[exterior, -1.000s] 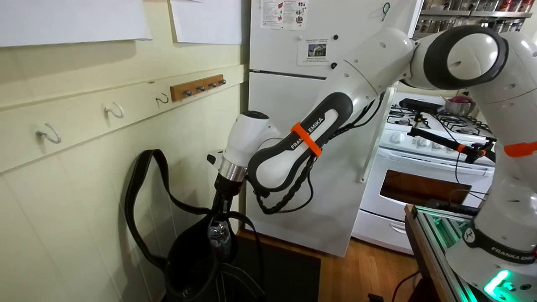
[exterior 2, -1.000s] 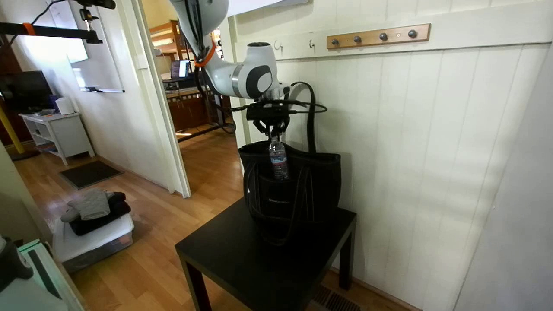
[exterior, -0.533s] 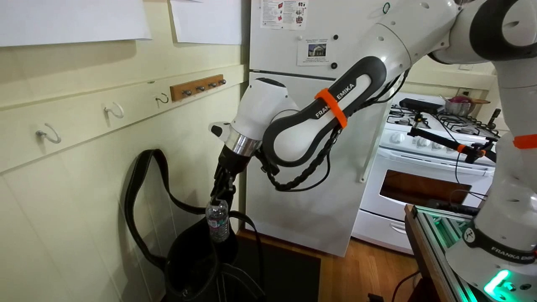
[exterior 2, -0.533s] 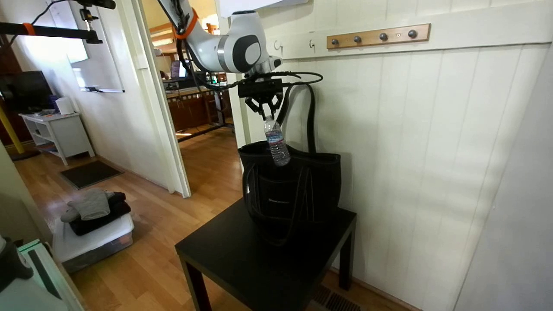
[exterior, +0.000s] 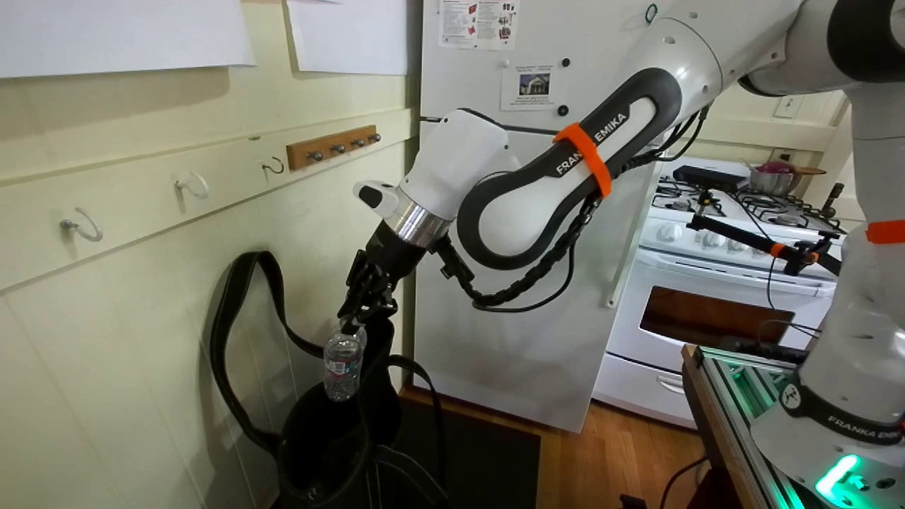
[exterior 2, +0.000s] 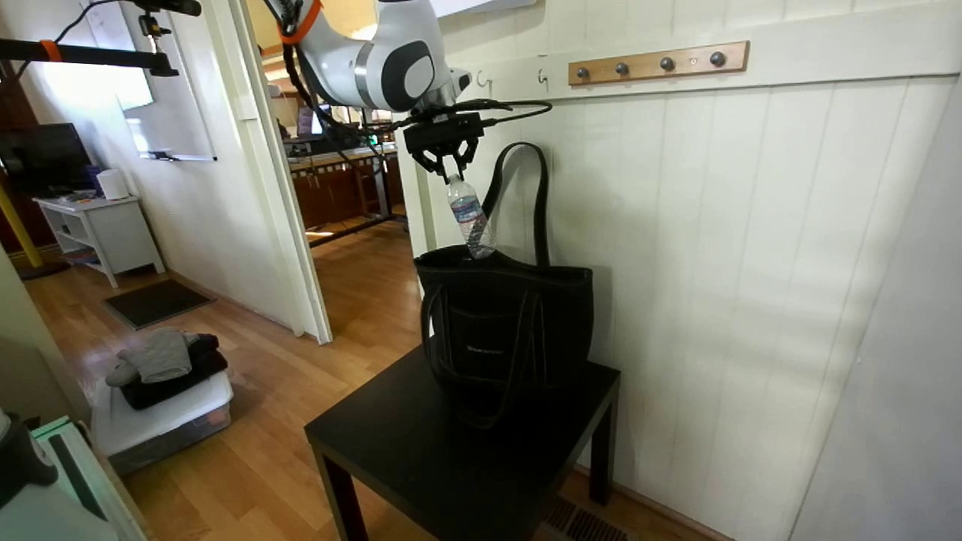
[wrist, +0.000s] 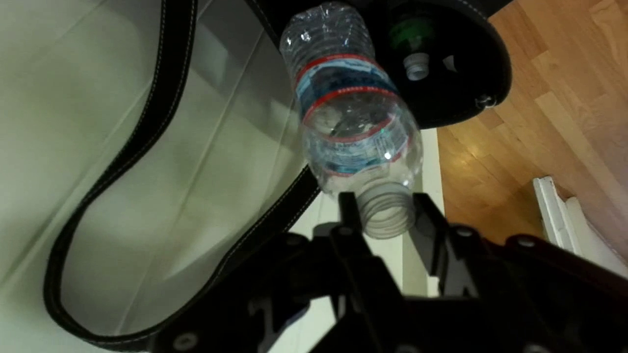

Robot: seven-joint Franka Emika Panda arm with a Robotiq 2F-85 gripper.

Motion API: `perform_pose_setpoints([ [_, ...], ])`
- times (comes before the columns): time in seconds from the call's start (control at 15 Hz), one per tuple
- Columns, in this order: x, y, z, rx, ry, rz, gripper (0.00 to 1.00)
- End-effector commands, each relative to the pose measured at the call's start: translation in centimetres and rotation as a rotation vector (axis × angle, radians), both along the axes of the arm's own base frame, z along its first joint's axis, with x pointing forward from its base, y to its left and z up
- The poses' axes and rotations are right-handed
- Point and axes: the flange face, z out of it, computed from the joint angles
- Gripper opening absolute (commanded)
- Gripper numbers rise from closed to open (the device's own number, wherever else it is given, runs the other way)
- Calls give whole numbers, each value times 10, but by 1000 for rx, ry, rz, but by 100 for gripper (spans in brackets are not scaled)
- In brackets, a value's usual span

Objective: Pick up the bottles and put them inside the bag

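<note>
My gripper [wrist: 385,208] is shut on the neck of a clear plastic bottle [wrist: 353,113] with a blue and red label. In both exterior views the gripper [exterior: 351,324] [exterior 2: 452,178] is above the black bag, and the bottle [exterior: 343,367] [exterior 2: 467,210] hangs tilted below it. The bottle's lower end is at the bag's opening, near the rim; how deep is hard to tell. The bag [exterior 2: 511,315] stands upright and open. In the wrist view a green bottle [wrist: 412,32] with a pale neck lies inside the bag [wrist: 461,105], partly in shadow.
The bag stands on a black side table [exterior 2: 421,458] against the panelled wall. Its long strap [exterior 2: 546,203] loops up along the wall, beside the gripper. Wall hooks [exterior: 191,185] and a wooden peg rail [exterior: 332,147] are above. A white fridge [exterior: 488,353] stands behind the arm.
My gripper has risen and carried the clear bottle up from the bag's front side, then over toward the opening and the wall. The bottle has become tilted. The bag has not moved.
</note>
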Motion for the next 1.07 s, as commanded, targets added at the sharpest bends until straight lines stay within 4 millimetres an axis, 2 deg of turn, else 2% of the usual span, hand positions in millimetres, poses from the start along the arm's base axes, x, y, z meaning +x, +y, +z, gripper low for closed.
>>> perform_pose_setpoints([
  [0.0, 0, 1, -5, 54, 1, 68, 8],
  [0.2, 5, -5, -12, 92, 18, 98, 8],
  [0.6, 19, -22, -38, 124, 59, 112, 8],
  [0.67, 21, -24, -43, 123, 71, 117, 56],
  [0.8, 25, -25, -50, 131, 85, 121, 64],
  [1.0, 29, -25, -56, 141, 104, 126, 86],
])
